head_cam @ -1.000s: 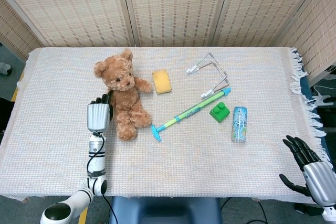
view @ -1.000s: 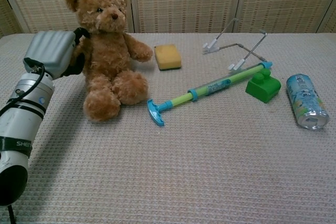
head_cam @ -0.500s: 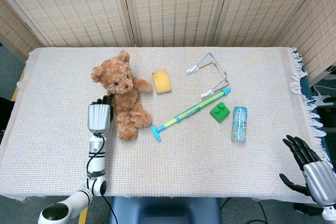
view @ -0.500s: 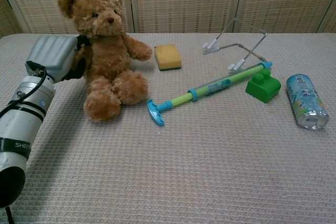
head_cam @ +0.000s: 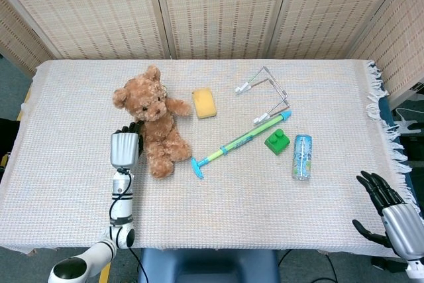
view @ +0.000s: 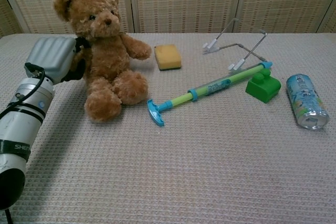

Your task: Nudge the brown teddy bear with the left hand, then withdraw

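Observation:
The brown teddy bear [head_cam: 154,127] sits upright on the left half of the cloth-covered table [head_cam: 73,97], its head leaning to the left; the chest view shows the bear [view: 107,61] close up. My left hand [head_cam: 124,147] stands right beside the bear's right flank, and its dark fingertips [head_cam: 130,126] touch the bear's arm and side. It has the bear's arm between thumb and fingers. In the chest view the left hand [view: 52,56] shows its grey back, fingers [view: 79,45] tucked against the fur. My right hand [head_cam: 387,210] hangs off the table's near right corner, fingers spread and empty.
A yellow sponge [head_cam: 205,103] lies just right of the bear. Further right are a green-and-blue toy pump [head_cam: 238,142], a green block [head_cam: 277,141], a lying can [head_cam: 302,156] and a bent wire frame [head_cam: 265,91]. Woven screens stand behind the table.
The bear's head and upper body have tipped leftward, over my left hand. The left hand has barely shifted and stays against the bear's side. The right hand has not moved.

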Action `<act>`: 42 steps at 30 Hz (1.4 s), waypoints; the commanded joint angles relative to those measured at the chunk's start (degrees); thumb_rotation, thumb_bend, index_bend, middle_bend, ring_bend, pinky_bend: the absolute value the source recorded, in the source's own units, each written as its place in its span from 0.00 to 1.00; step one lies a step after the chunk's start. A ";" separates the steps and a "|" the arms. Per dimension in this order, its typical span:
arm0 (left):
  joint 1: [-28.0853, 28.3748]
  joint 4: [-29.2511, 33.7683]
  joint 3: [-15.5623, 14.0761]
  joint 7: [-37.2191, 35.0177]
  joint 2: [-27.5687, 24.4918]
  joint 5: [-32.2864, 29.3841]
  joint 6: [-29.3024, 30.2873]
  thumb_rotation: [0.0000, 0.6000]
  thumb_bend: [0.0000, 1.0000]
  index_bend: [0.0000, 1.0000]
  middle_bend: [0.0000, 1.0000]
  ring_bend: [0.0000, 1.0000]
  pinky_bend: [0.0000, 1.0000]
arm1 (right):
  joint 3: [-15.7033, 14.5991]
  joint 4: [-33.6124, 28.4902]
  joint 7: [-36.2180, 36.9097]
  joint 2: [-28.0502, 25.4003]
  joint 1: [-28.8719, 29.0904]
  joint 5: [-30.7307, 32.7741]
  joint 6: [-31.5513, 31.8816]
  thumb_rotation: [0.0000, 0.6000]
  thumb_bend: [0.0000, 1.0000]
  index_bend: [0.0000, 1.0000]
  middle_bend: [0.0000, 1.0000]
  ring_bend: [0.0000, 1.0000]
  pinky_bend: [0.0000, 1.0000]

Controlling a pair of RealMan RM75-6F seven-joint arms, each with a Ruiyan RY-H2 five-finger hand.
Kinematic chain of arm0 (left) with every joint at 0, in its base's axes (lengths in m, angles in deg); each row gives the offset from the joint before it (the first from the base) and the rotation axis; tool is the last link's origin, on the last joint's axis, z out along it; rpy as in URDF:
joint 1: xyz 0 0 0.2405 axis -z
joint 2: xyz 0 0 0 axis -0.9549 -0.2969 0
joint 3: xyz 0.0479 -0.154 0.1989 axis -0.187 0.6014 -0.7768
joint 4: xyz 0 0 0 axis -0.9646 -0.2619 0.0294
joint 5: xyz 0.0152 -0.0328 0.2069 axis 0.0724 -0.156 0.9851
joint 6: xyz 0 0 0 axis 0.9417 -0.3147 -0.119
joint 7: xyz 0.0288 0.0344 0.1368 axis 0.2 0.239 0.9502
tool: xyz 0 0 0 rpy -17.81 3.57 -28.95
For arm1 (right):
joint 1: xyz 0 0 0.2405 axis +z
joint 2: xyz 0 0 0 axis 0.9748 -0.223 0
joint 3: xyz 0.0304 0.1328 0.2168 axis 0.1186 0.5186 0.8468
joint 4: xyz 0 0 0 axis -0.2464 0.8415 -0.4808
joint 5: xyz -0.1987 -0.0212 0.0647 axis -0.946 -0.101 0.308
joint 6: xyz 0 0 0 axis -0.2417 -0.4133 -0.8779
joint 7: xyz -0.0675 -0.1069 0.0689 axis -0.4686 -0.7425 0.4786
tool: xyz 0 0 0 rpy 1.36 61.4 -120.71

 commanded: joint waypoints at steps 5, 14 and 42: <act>-0.94 0.53 -1.68 1.17 -0.06 0.46 -3.62 1.00 0.59 0.41 0.60 0.51 0.68 | -0.15 -0.06 0.00 -0.13 0.00 -0.10 -0.12 1.00 0.14 0.00 0.02 0.00 0.21; -0.34 0.79 -0.71 -0.36 -0.05 0.78 -0.46 1.00 0.58 0.36 0.53 0.49 0.64 | 0.09 -0.21 -0.12 -0.09 0.19 0.44 -0.53 1.00 0.14 0.00 0.02 0.00 0.21; -28.85 53.75 -21.55 -11.27 -38.15 17.33 16.14 1.00 0.47 0.01 0.09 0.11 0.33 | 0.12 -0.66 -3.61 1.12 0.22 1.40 -2.04 1.00 0.14 0.00 0.02 0.00 0.21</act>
